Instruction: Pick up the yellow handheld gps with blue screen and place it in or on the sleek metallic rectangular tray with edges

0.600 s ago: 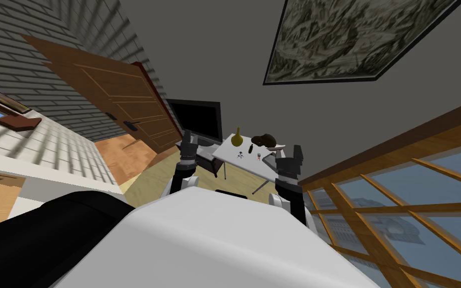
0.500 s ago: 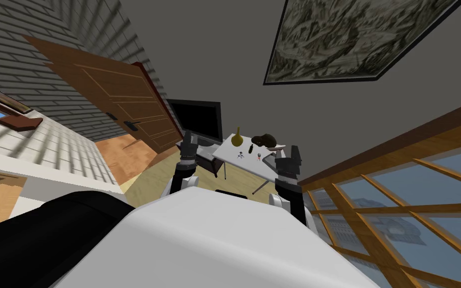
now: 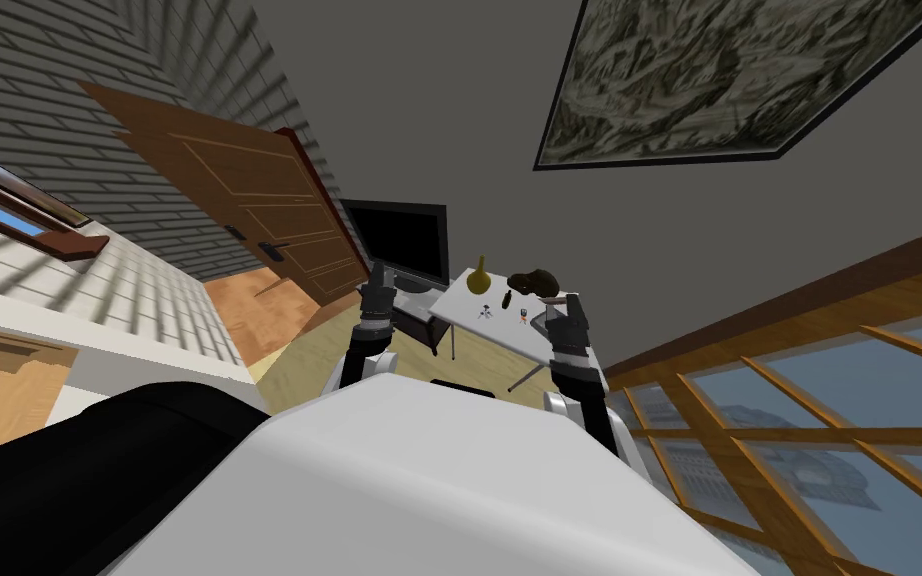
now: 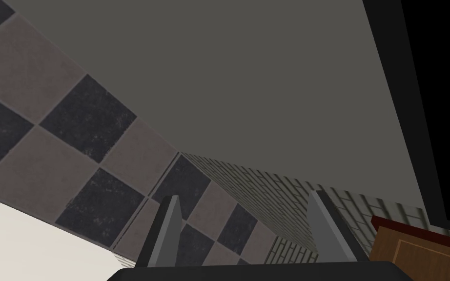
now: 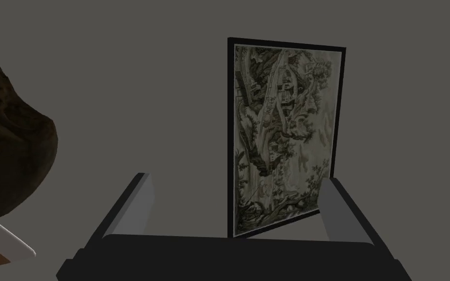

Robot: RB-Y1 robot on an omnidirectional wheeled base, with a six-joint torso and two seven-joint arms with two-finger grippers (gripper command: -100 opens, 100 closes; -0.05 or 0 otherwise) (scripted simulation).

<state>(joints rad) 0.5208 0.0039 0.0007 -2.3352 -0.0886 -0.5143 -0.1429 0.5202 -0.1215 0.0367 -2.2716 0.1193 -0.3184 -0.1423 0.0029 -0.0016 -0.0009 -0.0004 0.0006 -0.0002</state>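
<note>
A small white table stands ahead of me by the grey wall. On it lie tiny items: a pale one and an orange-tinted one, too small to tell which is the GPS. I cannot make out a tray. My right gripper is raised at the table's right end, open and empty. Beside it in the right wrist view is a dark brown lump on a white rim. My left gripper is raised left of the table, open and empty.
Also on the table are a yellow vase, a dark bottle and the brown lump. A black screen on a low stand sits to its left, then a wooden door. A wood-framed window runs along my right.
My view has turned slightly, so the room has shifted. My right hand has moved a little to the left, closer to the table's right end. The left hand holds its place.
</note>
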